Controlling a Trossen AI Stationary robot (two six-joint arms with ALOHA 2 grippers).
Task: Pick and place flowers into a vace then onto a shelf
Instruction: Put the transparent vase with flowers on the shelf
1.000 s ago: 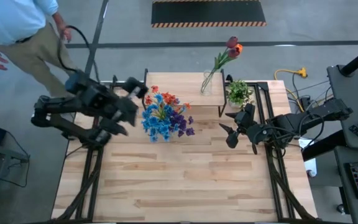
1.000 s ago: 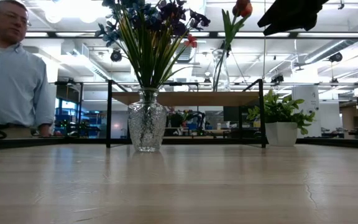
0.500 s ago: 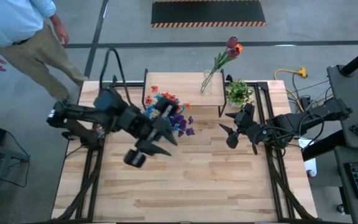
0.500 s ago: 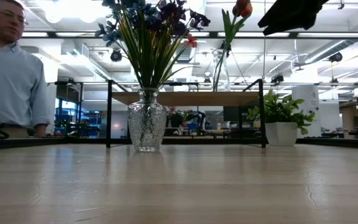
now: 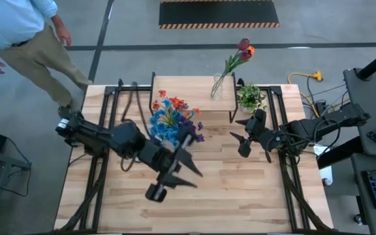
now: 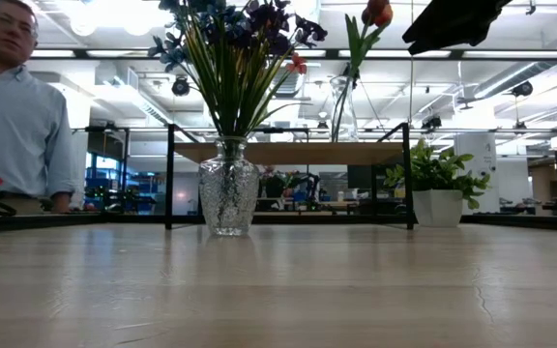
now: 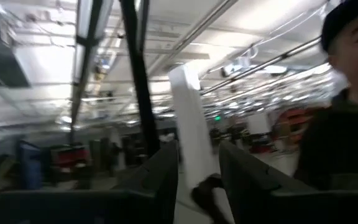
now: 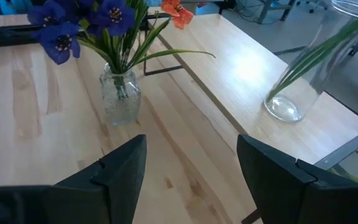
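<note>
A bouquet of blue, orange-red and purple flowers (image 5: 172,123) stands in a glass vase (image 6: 228,198) on the table, in front of the shelf (image 5: 191,91). It also shows in the right wrist view (image 8: 118,93). A second clear vase (image 5: 217,89) with a dark red tulip and an orange flower (image 5: 243,49) stands on the shelf's plank top. My left gripper (image 5: 193,158) is open and empty over the table's middle, just near of the bouquet; its wrist view (image 7: 197,169) looks up into the room. My right gripper (image 5: 241,142) is open and empty, to the right of the bouquet.
A small green potted plant (image 5: 250,98) stands at the shelf's right end, close to my right gripper. A person in a light blue shirt (image 5: 18,32) stands beyond the table's far left corner. The table's near half (image 5: 194,209) is bare wood.
My left arm has swung from the table's far left edge, across the bouquet, toward the table's middle and near edge, turning as it went. Its gripper now points toward the right. The bouquet and both vases stand as before.
</note>
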